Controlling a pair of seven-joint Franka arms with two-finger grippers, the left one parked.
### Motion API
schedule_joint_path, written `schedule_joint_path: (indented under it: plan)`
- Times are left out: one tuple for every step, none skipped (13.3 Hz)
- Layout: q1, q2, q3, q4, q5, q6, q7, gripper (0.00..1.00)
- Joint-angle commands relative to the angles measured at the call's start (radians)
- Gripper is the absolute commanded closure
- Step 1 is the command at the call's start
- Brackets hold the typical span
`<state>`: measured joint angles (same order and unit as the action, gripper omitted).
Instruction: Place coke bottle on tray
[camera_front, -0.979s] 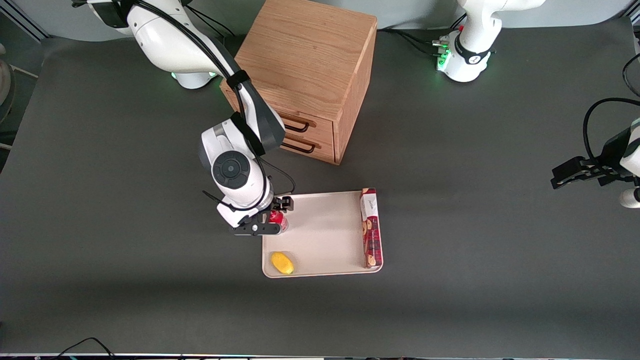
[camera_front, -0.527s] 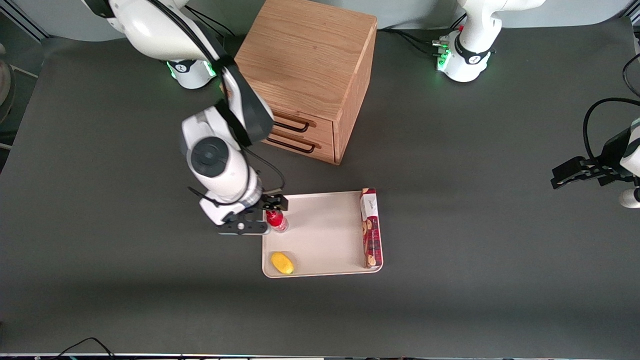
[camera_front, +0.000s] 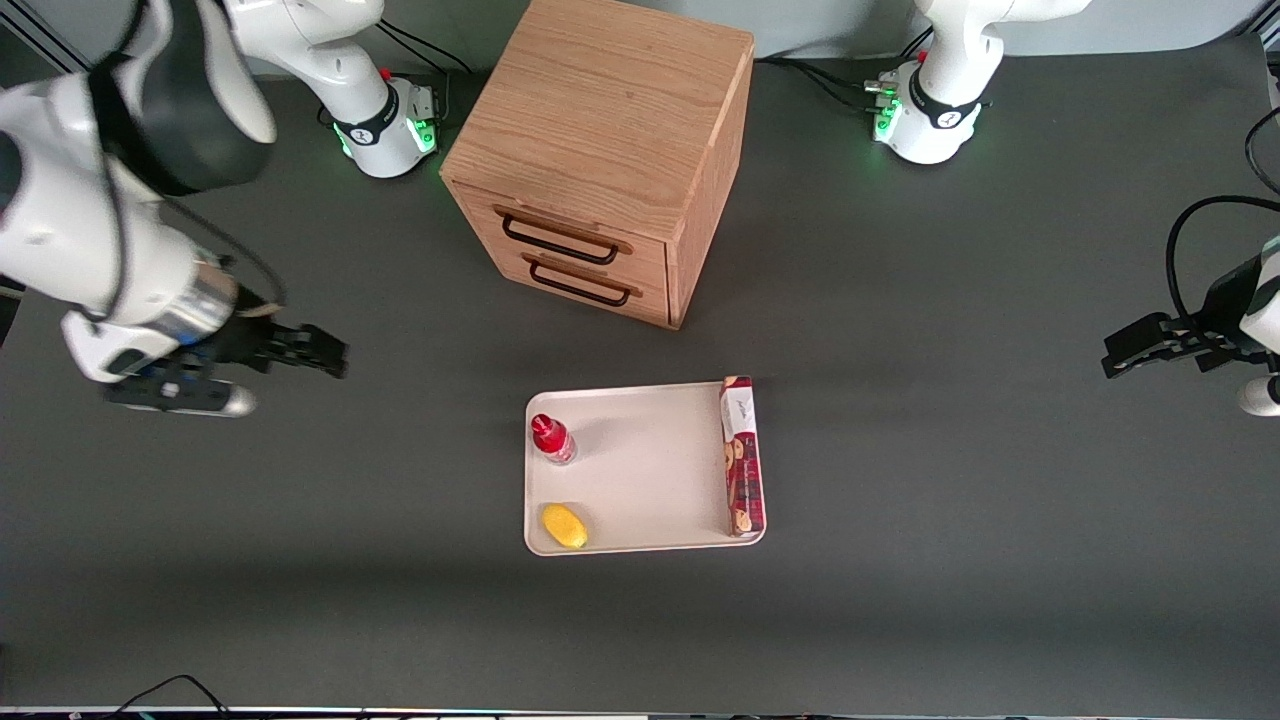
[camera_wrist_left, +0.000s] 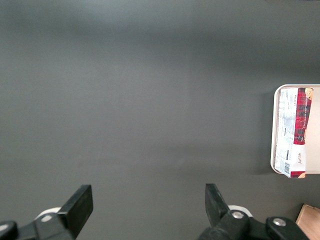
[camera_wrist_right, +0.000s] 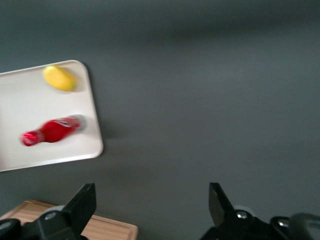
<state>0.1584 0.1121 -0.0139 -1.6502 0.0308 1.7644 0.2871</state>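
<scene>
The coke bottle (camera_front: 552, 439), small and red with a red cap, stands upright on the cream-white tray (camera_front: 650, 470), near the tray's corner closest to the working arm. In the right wrist view the bottle (camera_wrist_right: 52, 130) shows on the tray (camera_wrist_right: 30, 105) with nothing holding it. My gripper (camera_front: 325, 352) is open and empty. It hangs high above the dark table, well off the tray toward the working arm's end. Its two black fingers (camera_wrist_right: 82, 202) stand wide apart in the right wrist view.
A yellow lemon-like fruit (camera_front: 564, 525) and a long red cookie box (camera_front: 741, 455) also lie on the tray. A wooden drawer cabinet (camera_front: 605, 150) with two black handles stands farther from the front camera than the tray.
My gripper has let go of the bottle, risen and swung far away from the tray toward the working arm's end. The bottle stays standing on the tray.
</scene>
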Motion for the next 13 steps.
schedule_joint_path:
  plan:
    - [-0.039, -0.106, -0.016, -0.14, -0.022, 0.032, -0.023, 0.0]
    - [-0.037, -0.11, -0.049, -0.138, -0.022, 0.032, -0.052, 0.0]
    - [-0.039, -0.109, -0.078, -0.137, -0.02, 0.033, -0.106, 0.0]
    - [-0.033, -0.109, -0.116, -0.132, -0.019, 0.043, -0.138, 0.0]
    - [-0.031, -0.106, -0.135, -0.116, -0.019, 0.05, -0.147, 0.0]
    - [-0.031, -0.095, -0.136, -0.099, -0.02, 0.05, -0.146, 0.0]
    - [-0.031, -0.083, -0.142, -0.079, -0.02, 0.049, -0.132, 0.0]
    - [-0.031, -0.075, -0.149, -0.07, -0.02, 0.047, -0.131, 0.0]
    - [-0.031, -0.074, -0.15, -0.062, -0.022, 0.046, -0.129, 0.0]
    - [-0.034, -0.075, -0.15, -0.053, -0.022, 0.041, -0.129, 0.0]
    - [-0.039, -0.074, -0.158, -0.045, -0.022, 0.041, -0.134, 0.0]
    - [-0.033, -0.069, -0.168, -0.037, -0.023, 0.041, -0.132, 0.0]
    - [-0.03, -0.069, -0.17, -0.037, -0.04, 0.04, -0.131, 0.0]
